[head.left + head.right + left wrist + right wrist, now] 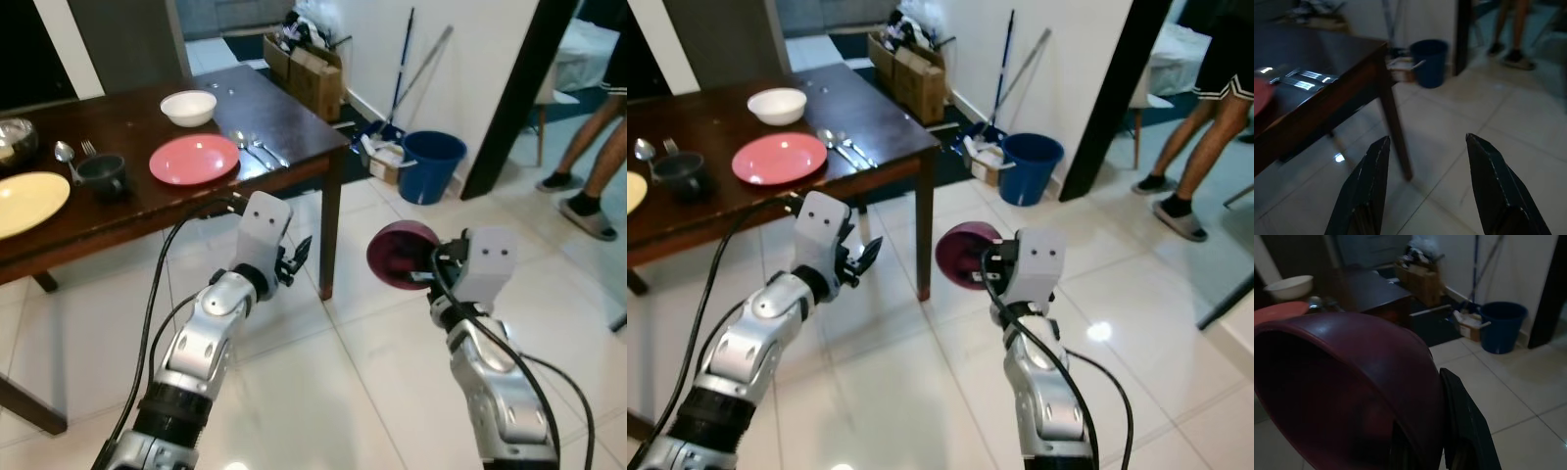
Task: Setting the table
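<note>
The right gripper (428, 264) pinched a dark maroon plastic bowl (401, 254) above the white tiled floor (323, 392), beside the dark wooden desk (284, 122). The left gripper (297, 257) hovered near the desk's corner leg (329, 240), jaws spread. A blue bucket (431, 164) stood by the wall.

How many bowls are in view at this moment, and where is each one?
2. A white bowl sits on the dark wooden table near its far edge, behind the pink plate. A maroon bowl is held in the right gripper, out over the tiled floor. Others may be out of frame.

Dark wooden table (294, 132) carries pink plate (194, 159), white bowl (188, 107), spoons (257, 150).
</note>
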`<state>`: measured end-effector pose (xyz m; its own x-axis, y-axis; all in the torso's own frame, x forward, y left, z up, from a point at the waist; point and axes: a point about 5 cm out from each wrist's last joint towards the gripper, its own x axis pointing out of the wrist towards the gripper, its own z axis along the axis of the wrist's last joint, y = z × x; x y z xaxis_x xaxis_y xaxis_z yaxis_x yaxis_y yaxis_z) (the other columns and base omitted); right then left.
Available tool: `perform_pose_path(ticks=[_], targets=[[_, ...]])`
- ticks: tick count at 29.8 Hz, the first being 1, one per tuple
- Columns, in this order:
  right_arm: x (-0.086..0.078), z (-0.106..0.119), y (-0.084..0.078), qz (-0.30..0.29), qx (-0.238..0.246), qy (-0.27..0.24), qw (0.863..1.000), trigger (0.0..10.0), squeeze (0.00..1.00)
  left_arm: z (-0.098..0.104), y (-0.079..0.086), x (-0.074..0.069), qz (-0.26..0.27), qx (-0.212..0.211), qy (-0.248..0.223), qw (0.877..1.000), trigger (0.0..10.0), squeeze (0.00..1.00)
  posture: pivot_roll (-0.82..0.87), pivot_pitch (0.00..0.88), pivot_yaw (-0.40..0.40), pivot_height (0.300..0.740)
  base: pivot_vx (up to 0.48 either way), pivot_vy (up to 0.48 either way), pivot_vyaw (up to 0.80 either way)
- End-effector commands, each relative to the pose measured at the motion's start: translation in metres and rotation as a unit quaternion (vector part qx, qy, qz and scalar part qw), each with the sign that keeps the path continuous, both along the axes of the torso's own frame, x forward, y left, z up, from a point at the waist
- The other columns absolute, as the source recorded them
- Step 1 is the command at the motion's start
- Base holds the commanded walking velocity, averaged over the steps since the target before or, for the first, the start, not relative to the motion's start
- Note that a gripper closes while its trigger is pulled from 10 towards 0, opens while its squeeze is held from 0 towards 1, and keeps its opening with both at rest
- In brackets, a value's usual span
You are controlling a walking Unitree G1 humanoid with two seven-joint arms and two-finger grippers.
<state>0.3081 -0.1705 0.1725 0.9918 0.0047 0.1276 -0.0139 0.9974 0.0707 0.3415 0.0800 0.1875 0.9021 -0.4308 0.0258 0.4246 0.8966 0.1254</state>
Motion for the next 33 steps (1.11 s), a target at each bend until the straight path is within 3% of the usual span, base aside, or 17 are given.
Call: perform_pose_path(ticks=[1,33], targets=[[-0.0001,0.0062,0.0003,0.004,0.009,-0.015,1.000,10.0,0.00,-0.0042,0.0058,0.0004,0.012,0.009,0.007,1.000,10.0,0.00,-0.07,0.009,0.100,0.740,0.480,0.000,0.00],[0.0056,0.0079,0.0028,0.029,0.016,-0.022,0.999,10.0,0.00,-0.0008,0.0107,0.0045,0.037,0.004,0.001,0.999,10.0,0.00,-0.06,0.000,0.101,0.740,0.480,0.000,0.00]])
